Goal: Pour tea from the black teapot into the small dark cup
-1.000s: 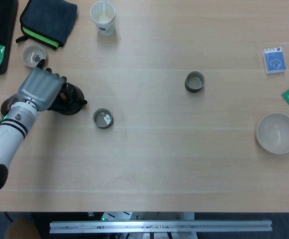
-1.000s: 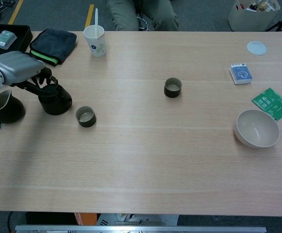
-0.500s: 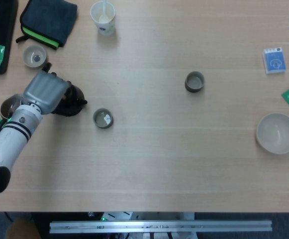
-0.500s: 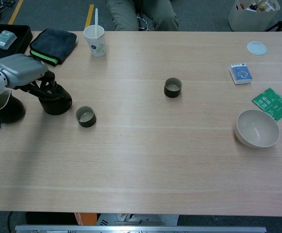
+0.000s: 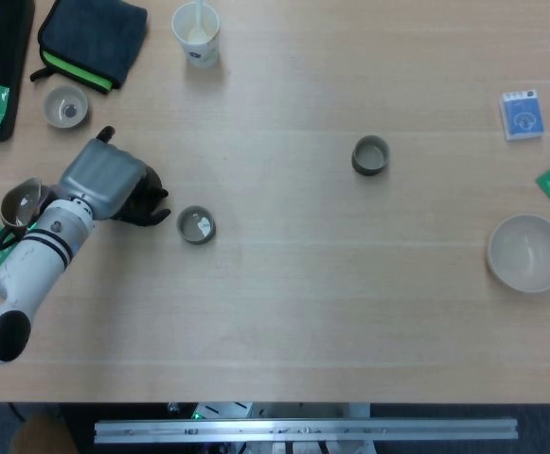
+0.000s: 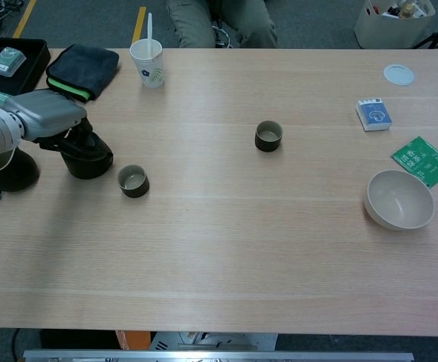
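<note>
Head view looks straight down on a pale wooden table (image 5: 284, 312). At the left, the left hand (image 5: 104, 180) lies over a black teapot (image 5: 147, 203), covering most of it; only the pot's right edge and spout show. Chest view shows the left hand (image 6: 49, 117) resting on top of the teapot (image 6: 87, 158), dark fingers (image 6: 79, 136) curled down around its upper part. Whether the grip is firm cannot be told. The right hand is not in view.

A small dark cup (image 5: 196, 225) stands just right of the teapot, apart from it. A second dark cup (image 5: 370, 155) stands well away, mid-table.

Risks, as a judgement: a loose hold could let the pot slip when lifted. The spout could also knock the nearby cup, or tea could miss its narrow mouth.
</note>
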Available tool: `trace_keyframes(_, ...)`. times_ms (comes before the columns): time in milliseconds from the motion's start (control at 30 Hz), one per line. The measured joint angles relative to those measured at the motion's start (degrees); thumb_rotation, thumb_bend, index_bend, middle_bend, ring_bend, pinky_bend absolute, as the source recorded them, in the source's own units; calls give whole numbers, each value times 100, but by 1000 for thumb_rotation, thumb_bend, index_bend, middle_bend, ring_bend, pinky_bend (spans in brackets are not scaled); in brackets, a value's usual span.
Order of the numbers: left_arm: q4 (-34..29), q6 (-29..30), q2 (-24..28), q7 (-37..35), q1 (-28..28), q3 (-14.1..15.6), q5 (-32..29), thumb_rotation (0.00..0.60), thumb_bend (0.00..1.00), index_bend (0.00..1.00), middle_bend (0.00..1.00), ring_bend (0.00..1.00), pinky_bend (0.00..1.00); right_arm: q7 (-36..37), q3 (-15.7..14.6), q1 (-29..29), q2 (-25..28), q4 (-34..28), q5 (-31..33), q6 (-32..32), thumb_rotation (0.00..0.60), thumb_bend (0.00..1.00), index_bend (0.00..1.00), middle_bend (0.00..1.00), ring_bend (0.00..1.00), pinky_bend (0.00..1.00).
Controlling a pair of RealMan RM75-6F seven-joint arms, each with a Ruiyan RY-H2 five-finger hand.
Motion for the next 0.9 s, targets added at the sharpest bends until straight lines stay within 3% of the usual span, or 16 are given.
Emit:
trace_keyframes(200, 3, -3, -16, -20, -6, 44, 18, 109, 199, 575, 669, 507, 107, 4, 5, 0, 6, 2, 5, -3, 600, 210, 263, 296, 206, 309)
trace_keyframes(533, -25, 307, 1, -228, 199, 49, 267, 114, 199, 472, 566, 440, 107, -1, -1, 13, 26, -31, -20, -21, 600, 210, 263, 296, 206, 309)
trace_keyframes(900, 0, 390, 77, -622, 528, 86, 596, 112, 199, 456, 550, 430, 107, -37, -6, 16, 30, -65, -33, -26, 600, 210, 263, 296, 206, 309)
